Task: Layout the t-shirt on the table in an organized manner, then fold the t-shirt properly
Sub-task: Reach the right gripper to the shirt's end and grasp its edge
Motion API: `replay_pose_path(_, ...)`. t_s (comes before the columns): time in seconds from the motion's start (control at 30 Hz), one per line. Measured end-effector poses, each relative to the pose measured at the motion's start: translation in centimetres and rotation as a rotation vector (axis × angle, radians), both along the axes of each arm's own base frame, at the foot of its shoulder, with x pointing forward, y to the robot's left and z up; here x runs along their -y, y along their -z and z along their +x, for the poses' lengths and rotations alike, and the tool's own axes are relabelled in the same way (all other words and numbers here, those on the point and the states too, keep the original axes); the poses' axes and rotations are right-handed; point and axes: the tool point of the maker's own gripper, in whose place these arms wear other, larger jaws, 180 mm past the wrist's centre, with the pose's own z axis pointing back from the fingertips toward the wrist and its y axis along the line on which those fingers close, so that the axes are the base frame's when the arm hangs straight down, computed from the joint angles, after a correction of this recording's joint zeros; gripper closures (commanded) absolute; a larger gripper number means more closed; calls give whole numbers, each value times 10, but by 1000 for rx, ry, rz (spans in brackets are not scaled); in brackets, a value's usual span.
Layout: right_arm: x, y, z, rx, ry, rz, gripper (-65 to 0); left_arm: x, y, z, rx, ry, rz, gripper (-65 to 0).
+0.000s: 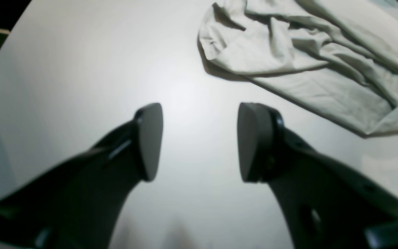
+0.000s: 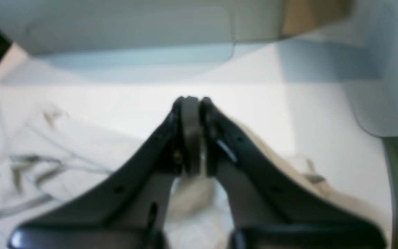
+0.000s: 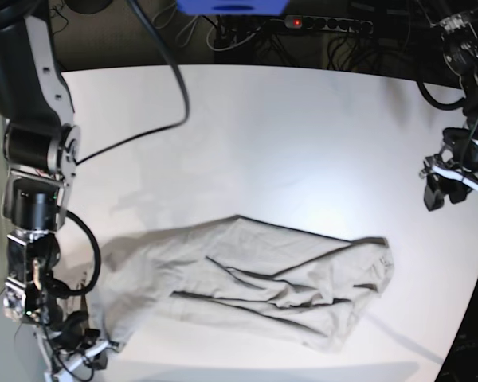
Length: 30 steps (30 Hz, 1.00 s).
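The light grey-beige t-shirt (image 3: 255,286) lies crumpled across the near middle of the white table (image 3: 263,135), stretched left to right. My right gripper (image 3: 92,350) is raised at the shirt's left end. In the right wrist view its pads (image 2: 191,103) are pressed together, with t-shirt cloth (image 2: 192,197) bunched between the fingers just behind them. My left gripper (image 3: 444,191) hovers at the table's right edge, away from the shirt. In the left wrist view the left gripper (image 1: 200,114) stands open over bare table (image 1: 81,69), with the t-shirt (image 1: 288,52) ahead and to the right.
A power strip (image 3: 327,22) with a red light and several cables lie beyond the table's curved far edge. A blue object (image 3: 231,6) sits at the top of the base view. The right arm's black column (image 3: 32,159) stands at the table's left side.
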Motion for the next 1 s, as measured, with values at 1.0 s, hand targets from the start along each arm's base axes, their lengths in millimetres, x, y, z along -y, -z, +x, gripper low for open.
replay_pose_path(1.0,54,177,-118,-240,129,34,-381,7,3,-4,-4,2,-19,-337)
